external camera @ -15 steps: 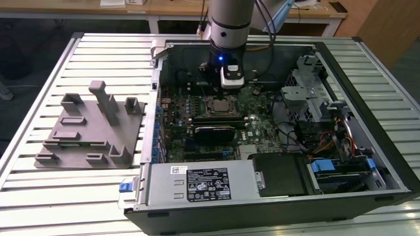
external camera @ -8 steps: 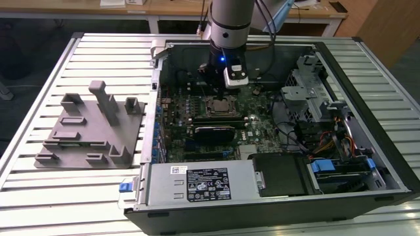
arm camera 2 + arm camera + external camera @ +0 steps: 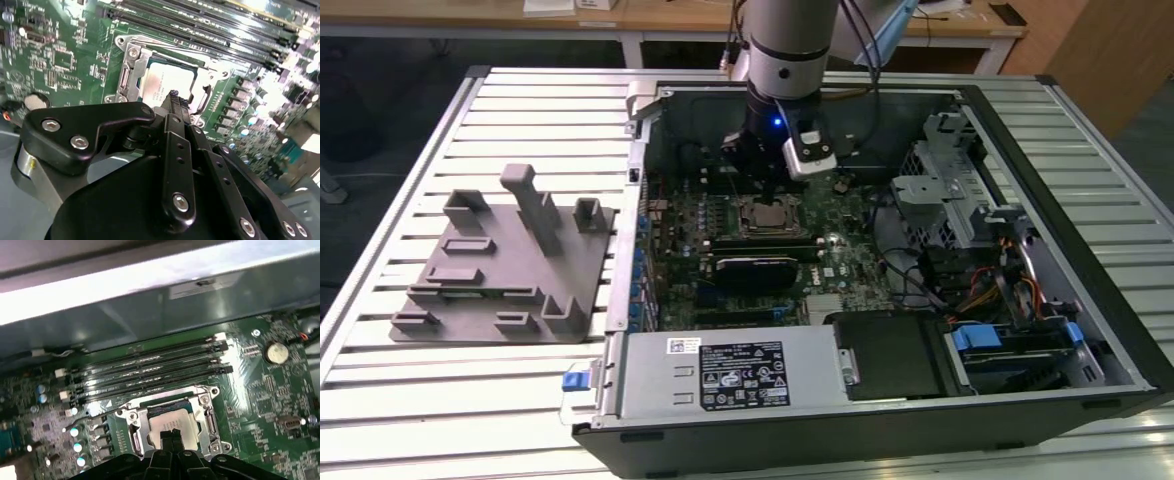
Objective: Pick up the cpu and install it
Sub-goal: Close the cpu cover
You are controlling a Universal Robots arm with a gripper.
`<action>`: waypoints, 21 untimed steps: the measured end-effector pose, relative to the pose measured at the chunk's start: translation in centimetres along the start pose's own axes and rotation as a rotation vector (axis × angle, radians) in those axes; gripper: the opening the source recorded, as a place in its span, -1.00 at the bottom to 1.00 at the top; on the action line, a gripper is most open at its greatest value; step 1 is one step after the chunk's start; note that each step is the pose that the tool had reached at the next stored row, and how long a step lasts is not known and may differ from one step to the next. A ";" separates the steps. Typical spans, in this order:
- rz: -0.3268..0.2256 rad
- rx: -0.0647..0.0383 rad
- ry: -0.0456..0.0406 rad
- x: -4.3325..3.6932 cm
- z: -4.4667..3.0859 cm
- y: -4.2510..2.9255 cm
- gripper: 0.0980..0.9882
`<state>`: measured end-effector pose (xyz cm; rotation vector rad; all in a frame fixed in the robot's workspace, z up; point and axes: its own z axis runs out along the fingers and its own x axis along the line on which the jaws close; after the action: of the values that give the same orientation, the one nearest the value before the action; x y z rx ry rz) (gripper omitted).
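The cpu [image 3: 770,213] is a silvery square chip lying flat in the metal-framed socket [image 3: 134,427] on the green motherboard [image 3: 847,265], inside the open computer case. It shows in both wrist views [image 3: 162,80] [image 3: 167,423]. My gripper [image 3: 758,183] hangs just above the socket, its two black fingers pressed together over the chip's near edge [image 3: 173,95] [image 3: 172,433]. Nothing sits between the fingers; the chip rests in the socket below them.
A grey plastic fixture [image 3: 500,260] with upright posts stands on the slatted table at the exterior view's left. A black heatsink block [image 3: 754,272] lies below the socket. Memory slots [image 3: 150,371], a power supply [image 3: 720,375] and drive cages [image 3: 954,190] crowd the case.
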<state>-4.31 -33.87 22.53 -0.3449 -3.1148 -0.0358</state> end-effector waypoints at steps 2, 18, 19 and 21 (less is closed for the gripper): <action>-0.036 0.000 0.0008 0.00 0.03 0.00 -0.98; -0.127 0.000 -0.0033 0.04 0.36 -0.02 -0.98; -0.124 0.000 -0.0045 0.06 0.42 -0.03 -0.98; -0.119 0.000 -0.0059 0.10 0.54 -0.05 -0.98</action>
<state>-4.42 -33.88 22.00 -0.1595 -3.1371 -0.0356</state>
